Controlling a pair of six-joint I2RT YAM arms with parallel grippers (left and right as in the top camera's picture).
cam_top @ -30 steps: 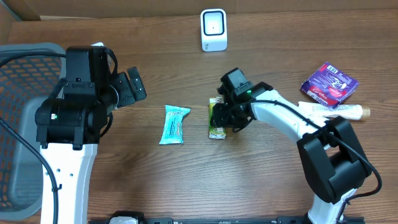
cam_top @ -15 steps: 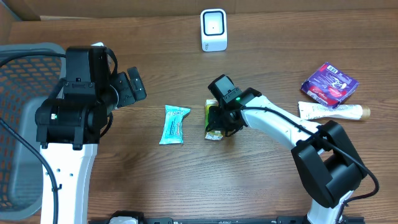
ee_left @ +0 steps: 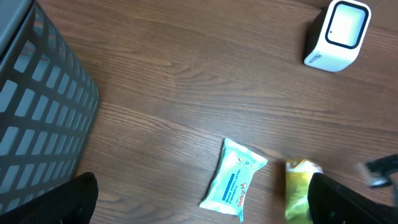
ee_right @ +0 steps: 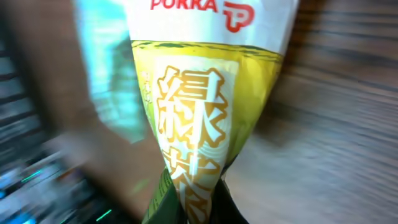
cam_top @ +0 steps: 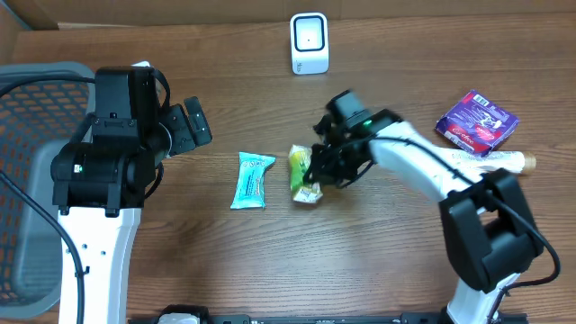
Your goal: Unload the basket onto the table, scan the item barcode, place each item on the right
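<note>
- The right pincer (cam_top: 319,171) is closed tight on the yellow-green tea packet (cam_top: 301,175). The right wrist view shows the packet pinched at its narrow end, with the printed front towards that camera.
- The packet sits mid-worktop (cam_top: 360,270), just right of the blue packet (cam_top: 252,180). Its long axis runs roughly near to far. Whether it has cleared the wood, I cannot tell.
- The white scanner (cam_top: 309,42) stands at the far edge, well apart from the packet and almost straight beyond it, with its window facing up.
- By my reading, the move ahead is a short shift of the packet. It would end with the packet let go near where it lay. No barcode shows on the packet in any view.
- The left pincer (cam_top: 187,129) gapes fully open and holds nothing. It is well to the left beside the basket (cam_top: 27,99), so the right arm is the nearer one.
</note>
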